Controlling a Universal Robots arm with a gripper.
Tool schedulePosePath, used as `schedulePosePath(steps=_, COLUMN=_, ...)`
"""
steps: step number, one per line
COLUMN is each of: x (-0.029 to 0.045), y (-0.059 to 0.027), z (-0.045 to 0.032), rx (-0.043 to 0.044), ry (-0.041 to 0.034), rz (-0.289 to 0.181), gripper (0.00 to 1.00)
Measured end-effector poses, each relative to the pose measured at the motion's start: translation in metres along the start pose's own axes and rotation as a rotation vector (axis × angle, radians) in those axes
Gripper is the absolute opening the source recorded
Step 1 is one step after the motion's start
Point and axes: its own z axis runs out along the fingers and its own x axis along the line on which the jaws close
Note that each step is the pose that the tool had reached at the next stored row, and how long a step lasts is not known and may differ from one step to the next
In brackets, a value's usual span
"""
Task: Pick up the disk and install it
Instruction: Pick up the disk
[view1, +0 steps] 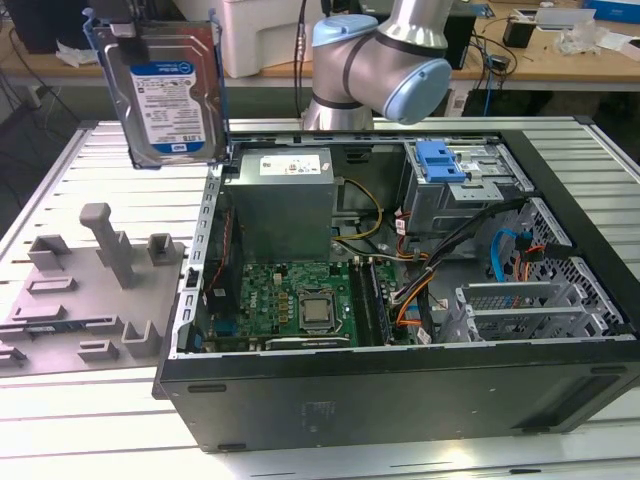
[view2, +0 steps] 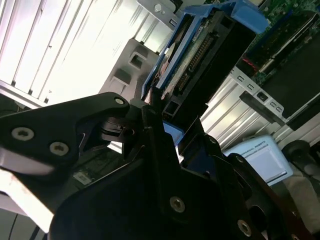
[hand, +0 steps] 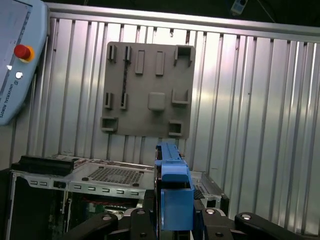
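Note:
The disk (view1: 165, 95) hangs in the air at the exterior view's upper left, above the table and beside the open computer case. Its white-and-blue label faces the camera and a blue carrier frames it. My gripper (view1: 118, 22) is shut on its top edge, partly cut off by the picture's border. In the second wrist view the disk (view2: 200, 65) shows end-on, connector side visible, clamped between the black fingers (view2: 155, 125). In the first wrist view the blue carrier edge (hand: 172, 185) stands between the gripper's fingers (hand: 140, 220).
The open computer case (view1: 400, 400) lies on the slatted table, holding a grey metal box (view1: 280, 200), a motherboard (view1: 290, 300) and a blue latch on a metal cage (view1: 440, 165). A grey fixture plate (view1: 80, 290) lies at the exterior view's left. A teach pendant (hand: 20, 60) rests nearby.

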Motion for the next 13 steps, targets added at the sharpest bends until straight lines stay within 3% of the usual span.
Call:
schedulePosePath(steps=3, x=0.0020, y=-0.0089, z=-0.0001, rx=0.0005, ry=0.0001, rz=-0.011, gripper=0.36)
schedulePosePath(steps=13, x=0.0058, y=-0.0093, z=0.0000, rx=0.0003, ry=0.0001, rz=-0.011, gripper=0.36)
